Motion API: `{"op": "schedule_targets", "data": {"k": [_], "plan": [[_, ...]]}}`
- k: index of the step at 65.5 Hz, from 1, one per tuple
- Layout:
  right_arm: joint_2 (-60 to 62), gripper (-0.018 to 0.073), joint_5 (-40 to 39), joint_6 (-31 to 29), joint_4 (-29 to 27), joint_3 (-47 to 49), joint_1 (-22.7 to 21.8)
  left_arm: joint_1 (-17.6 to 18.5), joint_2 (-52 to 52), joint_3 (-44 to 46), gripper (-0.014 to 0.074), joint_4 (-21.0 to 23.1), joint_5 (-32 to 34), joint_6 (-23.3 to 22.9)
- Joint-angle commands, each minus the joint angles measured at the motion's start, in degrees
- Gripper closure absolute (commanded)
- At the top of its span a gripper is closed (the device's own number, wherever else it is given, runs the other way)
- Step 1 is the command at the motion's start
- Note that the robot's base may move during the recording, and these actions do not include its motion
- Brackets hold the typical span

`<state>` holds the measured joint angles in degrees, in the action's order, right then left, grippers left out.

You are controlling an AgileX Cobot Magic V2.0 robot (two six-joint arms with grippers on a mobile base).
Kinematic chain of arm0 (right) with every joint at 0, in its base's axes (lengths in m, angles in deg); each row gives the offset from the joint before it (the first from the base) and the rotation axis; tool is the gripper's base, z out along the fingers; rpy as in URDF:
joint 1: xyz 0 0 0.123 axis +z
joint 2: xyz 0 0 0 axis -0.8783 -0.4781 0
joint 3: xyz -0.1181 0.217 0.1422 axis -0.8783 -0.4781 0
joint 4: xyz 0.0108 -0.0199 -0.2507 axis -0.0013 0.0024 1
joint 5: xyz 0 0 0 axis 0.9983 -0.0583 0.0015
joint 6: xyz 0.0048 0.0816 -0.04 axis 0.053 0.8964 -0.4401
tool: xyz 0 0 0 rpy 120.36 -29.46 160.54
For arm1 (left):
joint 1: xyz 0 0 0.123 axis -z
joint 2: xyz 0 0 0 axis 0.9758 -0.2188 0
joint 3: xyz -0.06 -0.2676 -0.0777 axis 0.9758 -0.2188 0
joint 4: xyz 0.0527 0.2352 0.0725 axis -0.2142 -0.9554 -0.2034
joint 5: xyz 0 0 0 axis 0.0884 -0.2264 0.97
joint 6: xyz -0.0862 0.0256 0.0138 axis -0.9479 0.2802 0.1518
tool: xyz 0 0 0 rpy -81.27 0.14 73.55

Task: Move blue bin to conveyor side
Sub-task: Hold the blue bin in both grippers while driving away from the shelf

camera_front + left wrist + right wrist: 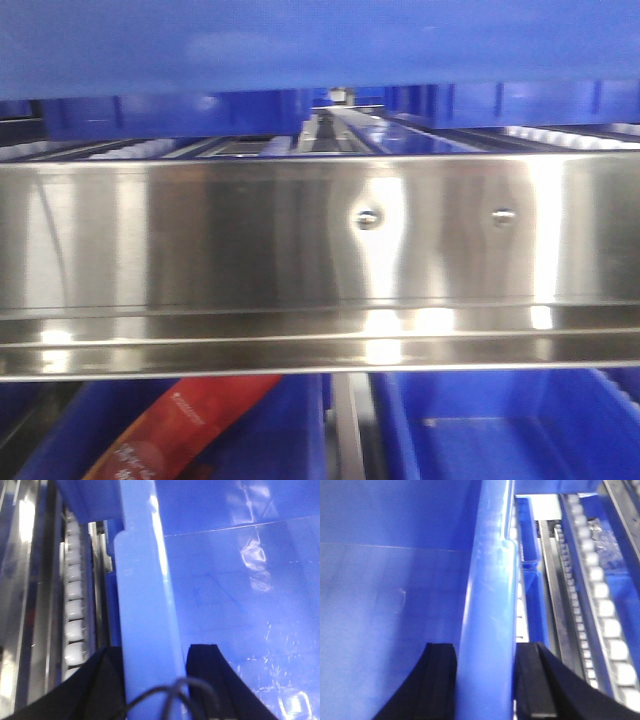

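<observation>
Low in the left wrist view, the left gripper (155, 652) has two matte black fingers (205, 675) with squared tips, widening downward, and a thin dark cable (150, 696) looping between them; the right gripper (486, 650) shows the same black flaring fingers (440, 680).

steel rack (250, 240) ahead, rollers (75, 610) beside blue bin (145, 630)

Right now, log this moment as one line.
left gripper shut on blue bin wall | right gripper shut on opposite wall | bin beside stainless-steel roller rack | conveyor not in view
</observation>
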<state>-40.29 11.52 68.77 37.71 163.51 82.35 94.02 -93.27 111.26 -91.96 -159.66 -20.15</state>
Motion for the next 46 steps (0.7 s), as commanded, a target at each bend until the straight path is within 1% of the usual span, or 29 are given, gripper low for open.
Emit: {"op": "schedule_targets", "data": {"k": [1, 46], "plan": [[1.0, 0.0638, -5.6, -1.0, -4.5, 0.6, 0.5, 1.3, 0.7, 1.3, 0.0616, 5.2, 6.3, 0.8], [1.0, 0.0638, -5.6, -1.0, -4.5, 0.6, 0.5, 1.3, 0.7, 1.3, 0.0616, 5.2, 6.3, 0.8]]}}
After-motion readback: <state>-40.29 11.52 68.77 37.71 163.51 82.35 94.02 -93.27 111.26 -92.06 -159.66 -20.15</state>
